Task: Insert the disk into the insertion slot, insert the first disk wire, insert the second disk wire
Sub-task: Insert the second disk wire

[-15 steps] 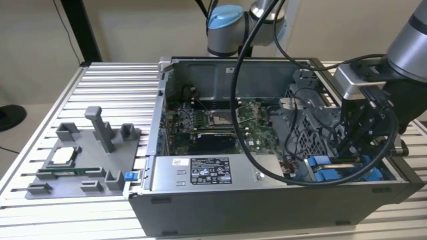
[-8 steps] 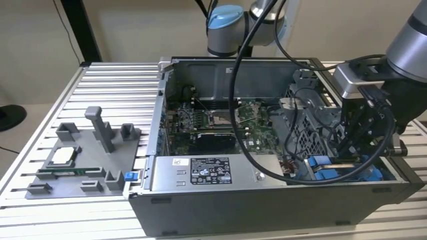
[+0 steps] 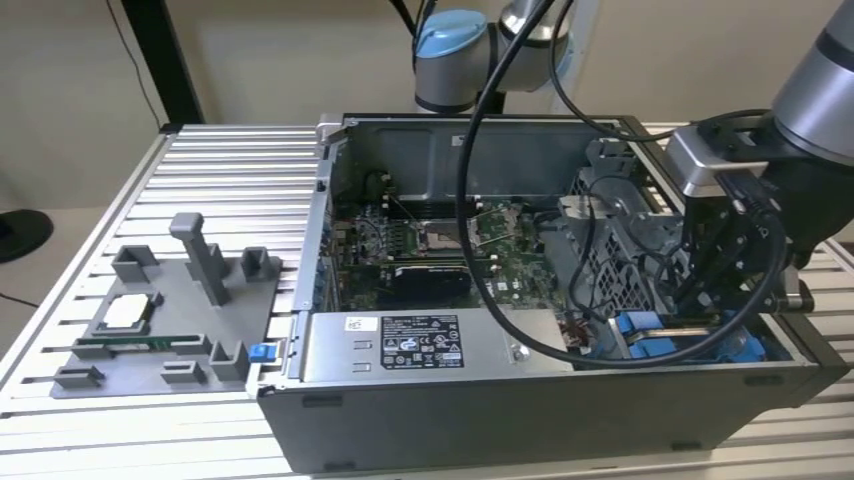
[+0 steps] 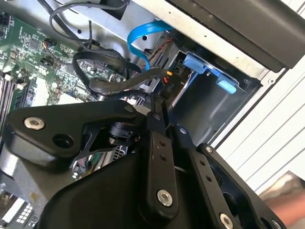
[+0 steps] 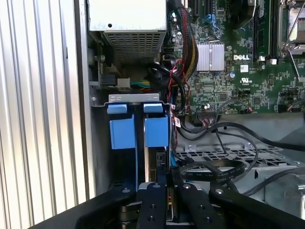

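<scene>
Wire insertion seems to be the step in hand, judging by the exterior view. The end effector (image 3: 697,305) is lowered into the open computer case (image 3: 534,400) on the tabletop (image 3: 227,170). The disk (image 3: 643,330), with its blue frame, sits already in the insertion slot (image 3: 747,350), just beside the end effector. The power-supply box (image 3: 414,345), further away from the end effector, carries a white label and a black label; I leave the print unread.

In the second wrist view the fingers (image 4: 155,143) stand almost together. They appear to pinch the dark plug of a flat black disk wire (image 4: 119,85), though the grip itself is partly hidden. A blue cable (image 4: 140,40) curves beyond the fingertips, apart from them.

In the first wrist view the blue tabs of the disk lie straight ahead of the end effector, inside the grey bay. The motherboard (image 5: 238,81) to the side bears a maker's mark. My judgement: this step calls for holding the plug square to the disk's socket and pressing gently, because the space there is narrow.
</scene>
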